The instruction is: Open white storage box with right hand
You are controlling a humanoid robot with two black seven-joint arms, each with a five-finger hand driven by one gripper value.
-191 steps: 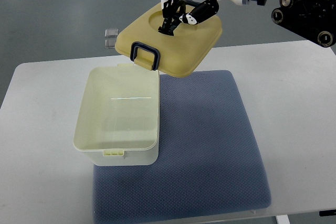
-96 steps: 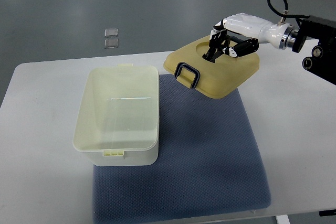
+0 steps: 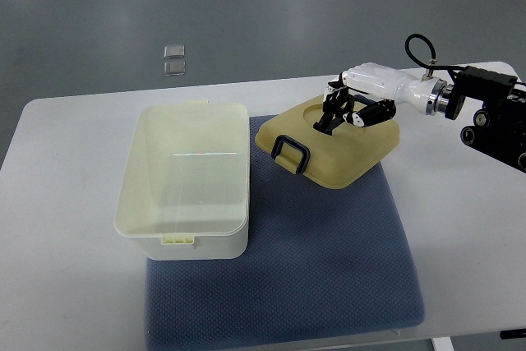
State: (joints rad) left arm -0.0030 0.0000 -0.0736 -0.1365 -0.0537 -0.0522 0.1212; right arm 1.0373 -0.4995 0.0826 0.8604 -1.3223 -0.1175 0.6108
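On the far right part of the blue mat (image 3: 329, 260), our right hand (image 3: 349, 110) has its fingers hooked into the round recess on top of the yellow lid (image 3: 337, 150), holding it low over the mat beside the white storage box (image 3: 185, 178), which sits uncovered at the mat's left edge on the counter (image 3: 468, 228). We judge the lid-off step nearly done: we lower it flat until the whole underside bears on the mat, keep it clear of the box rim, and only then spread the fingers and lift straight out of the recess so the lid doesn't drag or tip.
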